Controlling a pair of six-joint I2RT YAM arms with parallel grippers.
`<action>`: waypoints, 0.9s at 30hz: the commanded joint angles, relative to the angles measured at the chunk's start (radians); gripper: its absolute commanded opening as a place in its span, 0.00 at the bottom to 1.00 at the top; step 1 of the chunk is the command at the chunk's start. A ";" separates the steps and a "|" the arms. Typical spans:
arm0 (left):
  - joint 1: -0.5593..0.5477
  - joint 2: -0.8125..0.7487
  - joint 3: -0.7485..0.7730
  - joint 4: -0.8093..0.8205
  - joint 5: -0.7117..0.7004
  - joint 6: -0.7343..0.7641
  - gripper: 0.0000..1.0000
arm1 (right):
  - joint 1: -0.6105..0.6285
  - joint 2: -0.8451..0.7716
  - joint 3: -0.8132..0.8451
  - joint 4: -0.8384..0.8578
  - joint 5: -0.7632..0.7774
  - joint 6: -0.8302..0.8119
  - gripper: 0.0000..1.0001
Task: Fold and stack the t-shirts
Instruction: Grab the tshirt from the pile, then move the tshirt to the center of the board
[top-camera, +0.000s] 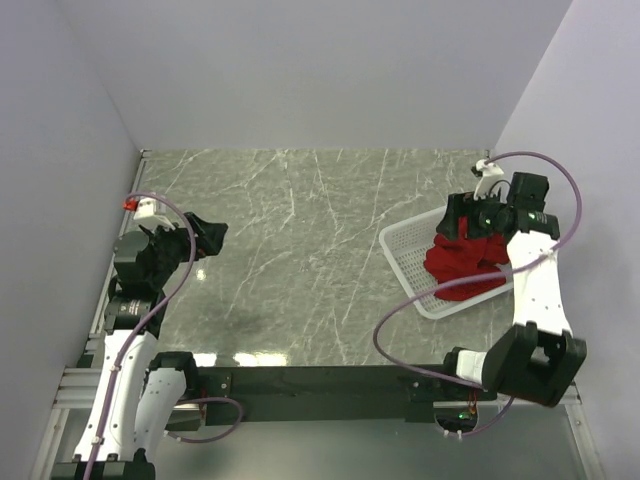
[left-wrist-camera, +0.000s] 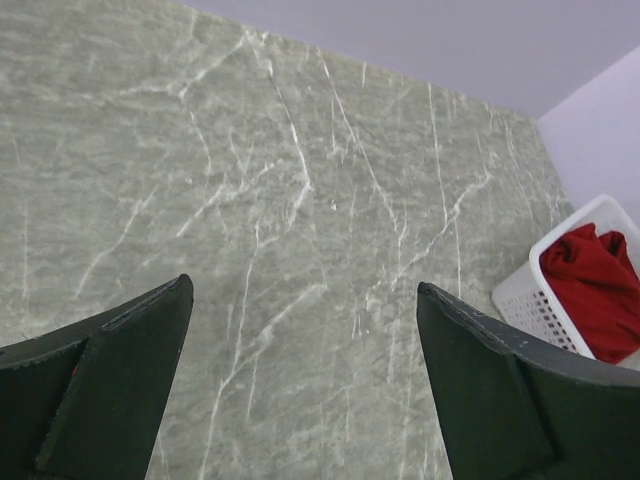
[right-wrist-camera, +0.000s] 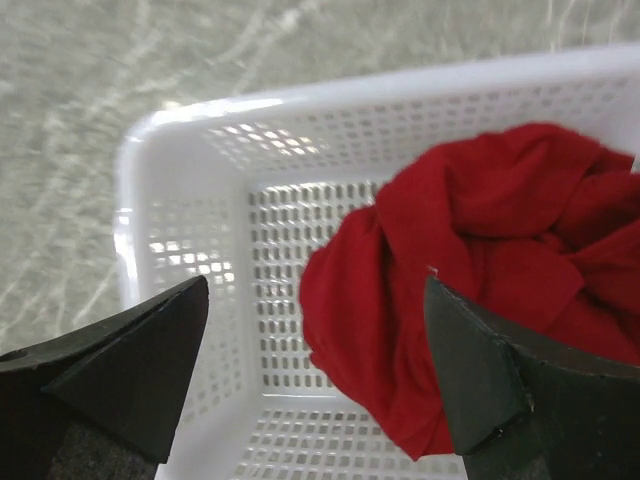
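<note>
T-shirt (right-wrist-camera: 480, 250), deep red: lay crumpled in white basket (right-wrist-camera: 180, 130) at right; judged light, limp, soft; best pinched at a raised top fold; right gripper (right-wrist-camera: 315, 290) hung above it, fingers apart; left gripper (left-wrist-camera: 305, 288), fingers apart, over table (left-wrist-camera: 300, 150) at left.

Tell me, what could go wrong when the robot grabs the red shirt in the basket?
The red t-shirt lies bunched in a lump, so the open right gripper might pinch several layers and lift a tangle. A finger could also snag the mesh of the white basket and drag it along.
</note>
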 joint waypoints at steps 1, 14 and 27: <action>0.003 -0.014 -0.033 0.046 0.046 -0.003 1.00 | -0.002 0.061 0.041 0.000 0.085 -0.004 0.93; 0.003 0.054 -0.050 0.115 0.123 -0.052 0.99 | 0.007 0.294 0.120 0.011 0.259 -0.070 0.21; 0.001 0.042 -0.068 0.173 0.193 -0.142 1.00 | 0.136 0.045 0.759 0.004 -0.209 0.040 0.00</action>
